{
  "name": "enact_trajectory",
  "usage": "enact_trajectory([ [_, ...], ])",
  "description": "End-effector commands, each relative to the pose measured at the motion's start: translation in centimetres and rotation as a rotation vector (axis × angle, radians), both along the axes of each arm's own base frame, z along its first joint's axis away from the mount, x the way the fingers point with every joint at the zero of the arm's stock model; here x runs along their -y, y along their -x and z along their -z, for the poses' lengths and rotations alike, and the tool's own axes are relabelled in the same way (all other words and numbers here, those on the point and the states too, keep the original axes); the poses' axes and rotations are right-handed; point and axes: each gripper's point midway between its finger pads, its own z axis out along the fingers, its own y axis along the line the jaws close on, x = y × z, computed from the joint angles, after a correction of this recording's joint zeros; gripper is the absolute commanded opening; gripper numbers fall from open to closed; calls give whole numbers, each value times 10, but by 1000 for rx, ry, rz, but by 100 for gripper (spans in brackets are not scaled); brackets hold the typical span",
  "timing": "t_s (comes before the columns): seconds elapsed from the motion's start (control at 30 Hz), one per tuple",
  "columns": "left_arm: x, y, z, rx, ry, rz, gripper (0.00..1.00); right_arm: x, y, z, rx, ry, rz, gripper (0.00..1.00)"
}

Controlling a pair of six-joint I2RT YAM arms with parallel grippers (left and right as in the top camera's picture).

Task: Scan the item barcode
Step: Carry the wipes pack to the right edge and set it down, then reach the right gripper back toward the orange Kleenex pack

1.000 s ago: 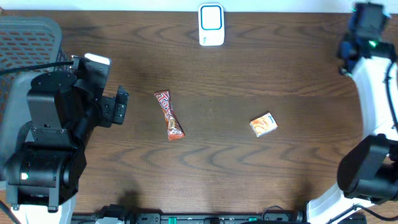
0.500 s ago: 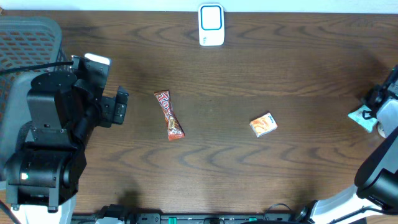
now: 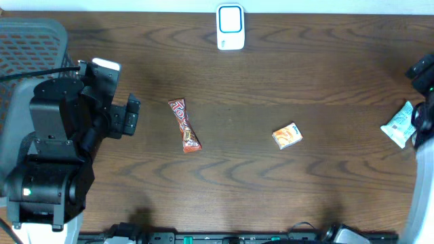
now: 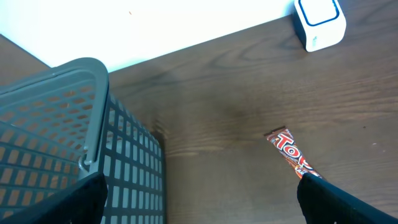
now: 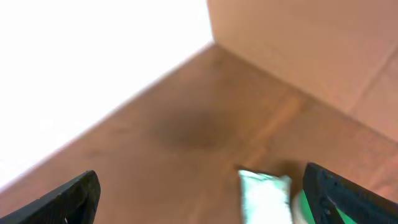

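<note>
From above, the dark wood counter (image 3: 271,190) carries three wrapped items. One red candy bar (image 3: 184,125) lies just toward 9 o'clock of centre, one orange packet (image 3: 287,136) toward 4 o'clock, and one white-green packet (image 3: 399,124) at 3 o'clock beside the right arm. One white scanner (image 3: 230,27) stands at 12 o'clock and one grey basket (image 3: 34,41) at 10 o'clock.

In the left wrist view the left jaws stand wide apart, holding nothing, with the basket at 9 o'clock and the candy bar at 4 o'clock.

The right wrist view is blurred. The right jaws are spread wide and empty, and the white-green packet lies at 5 o'clock below a tan panel (image 5: 311,43).

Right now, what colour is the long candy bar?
The candy bar is red with white letters, best seen in the left wrist view.
</note>
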Motion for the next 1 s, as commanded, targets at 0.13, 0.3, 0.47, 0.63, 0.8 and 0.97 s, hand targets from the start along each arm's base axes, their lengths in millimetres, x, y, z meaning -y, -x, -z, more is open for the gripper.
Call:
enact_trajectory([
  [0.13,-1,0,2,-5,4,-2,98,-72,34,-57,141,-41,-123,99],
  [0.3,-1,0,2,-5,4,-2,98,-96,57,-36,42,-104,-155,99],
  [0.47,-1,0,2,-5,4,-2,98,-114,72,-2,-79,-222,-160,96],
  [0.63,-1,0,2,-5,4,-1,98,-133,76,10,-140,-261,-225,90],
  [0.8,-1,0,2,-5,4,-2,98,-155,82,22,-204,-288,-294,83],
  [0.97,-1,0,2,-5,4,-2,98,-179,91,33,-279,-295,-368,79],
])
